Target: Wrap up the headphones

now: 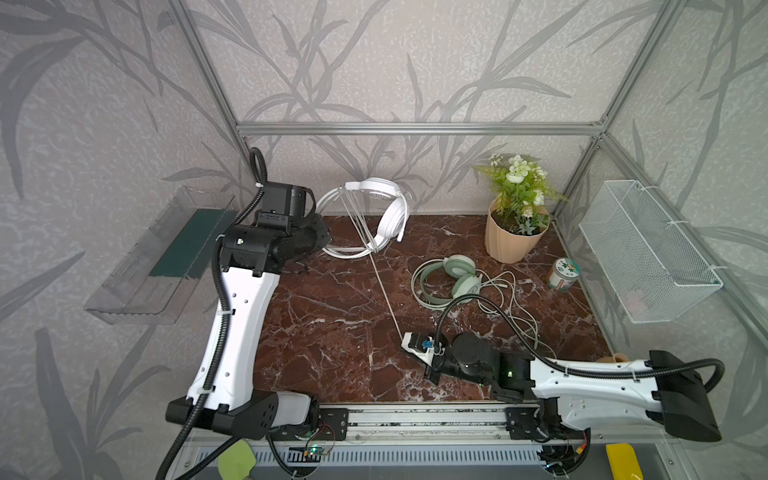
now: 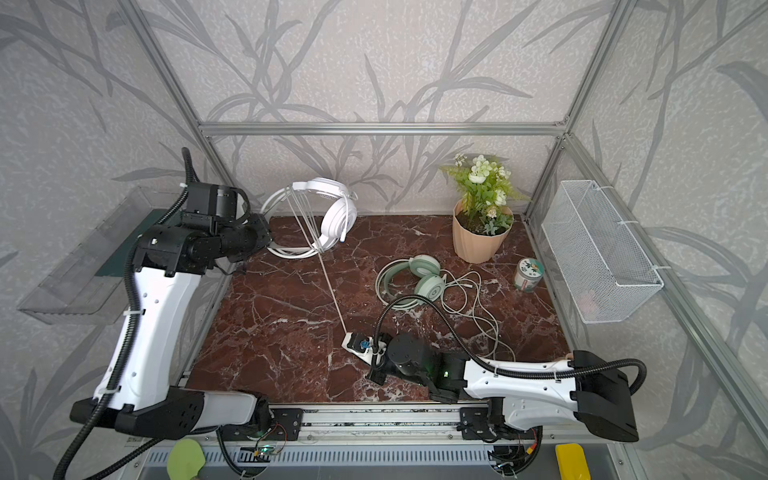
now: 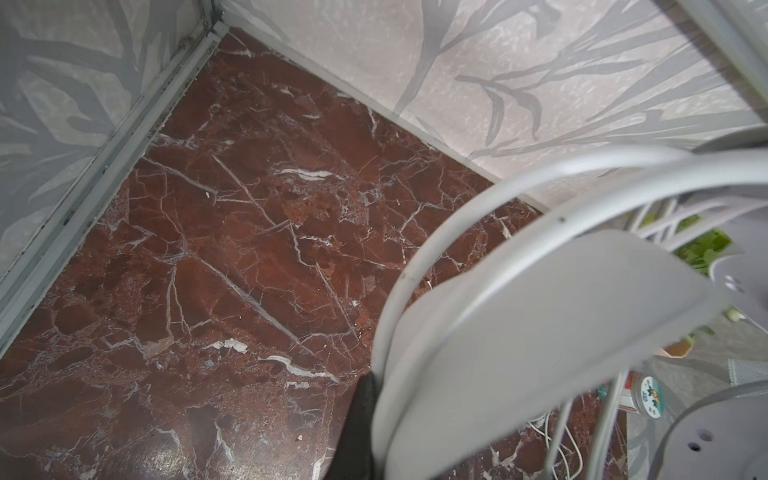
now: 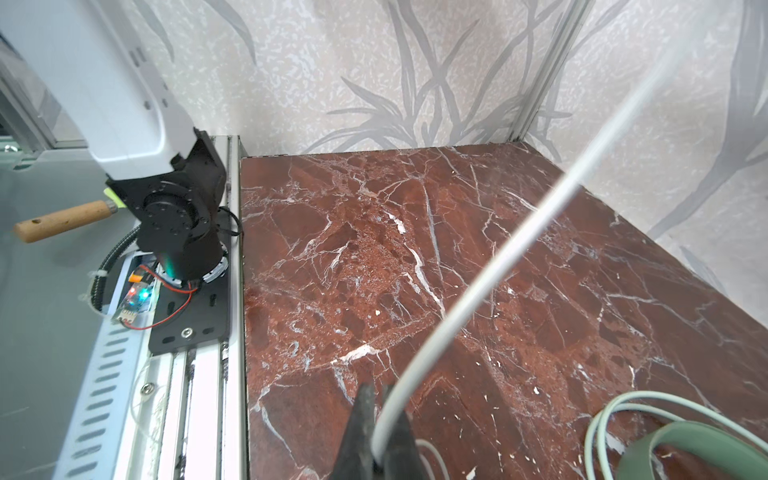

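Neighbouring mint headphones point(image 1: 451, 276): flowerpot point(image 1: 513, 241), jar point(image 1: 562, 275).

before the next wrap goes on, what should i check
1. Left gripper shut on the white headphones, holding them off the table: ok.
2. Right gripper shut on the white cable: ok.
3. White cable taut from the headphones down to the right gripper: ok.
4. Turns already lying across the headband: ok; how many, cannot tell.
5. Mint headphones and the mint cable clear of the right arm: not ok, the loose cable runs under its black hose.
6. Free cable left behind the right gripper: cannot tell.
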Robot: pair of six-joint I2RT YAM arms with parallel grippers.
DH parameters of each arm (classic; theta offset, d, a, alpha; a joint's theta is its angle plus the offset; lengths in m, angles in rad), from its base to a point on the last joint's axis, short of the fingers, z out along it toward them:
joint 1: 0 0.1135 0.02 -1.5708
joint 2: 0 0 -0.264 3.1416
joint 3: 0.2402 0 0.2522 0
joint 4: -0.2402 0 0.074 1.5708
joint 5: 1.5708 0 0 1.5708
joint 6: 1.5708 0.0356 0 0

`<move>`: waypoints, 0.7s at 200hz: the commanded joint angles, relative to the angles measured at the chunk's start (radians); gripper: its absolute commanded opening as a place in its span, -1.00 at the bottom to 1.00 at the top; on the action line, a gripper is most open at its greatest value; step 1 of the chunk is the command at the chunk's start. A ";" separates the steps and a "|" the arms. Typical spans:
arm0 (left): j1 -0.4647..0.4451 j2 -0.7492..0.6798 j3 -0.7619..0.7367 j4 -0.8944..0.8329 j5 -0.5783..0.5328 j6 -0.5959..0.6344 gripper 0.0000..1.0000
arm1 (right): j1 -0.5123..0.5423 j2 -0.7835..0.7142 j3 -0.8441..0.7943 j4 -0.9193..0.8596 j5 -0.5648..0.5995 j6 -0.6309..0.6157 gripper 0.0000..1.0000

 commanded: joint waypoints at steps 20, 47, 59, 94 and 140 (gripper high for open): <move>0.015 0.039 -0.144 0.158 -0.008 0.014 -1.00 | 0.109 -0.038 0.180 -0.326 0.155 -0.162 -1.00; 0.004 0.037 -0.296 0.194 0.001 0.050 -1.00 | 0.119 -0.047 0.283 -0.396 0.241 -0.279 -1.00; -0.021 0.018 -0.376 0.216 -0.043 0.066 -1.00 | 0.118 -0.051 0.331 -0.411 0.272 -0.345 -1.00; -0.076 -0.015 -0.580 0.278 -0.094 0.086 -1.00 | 0.117 -0.030 0.462 -0.423 0.384 -0.510 -1.00; -0.177 -0.041 -0.636 0.226 -0.125 0.173 -1.00 | 0.123 -0.027 0.562 -0.420 0.509 -0.747 -1.00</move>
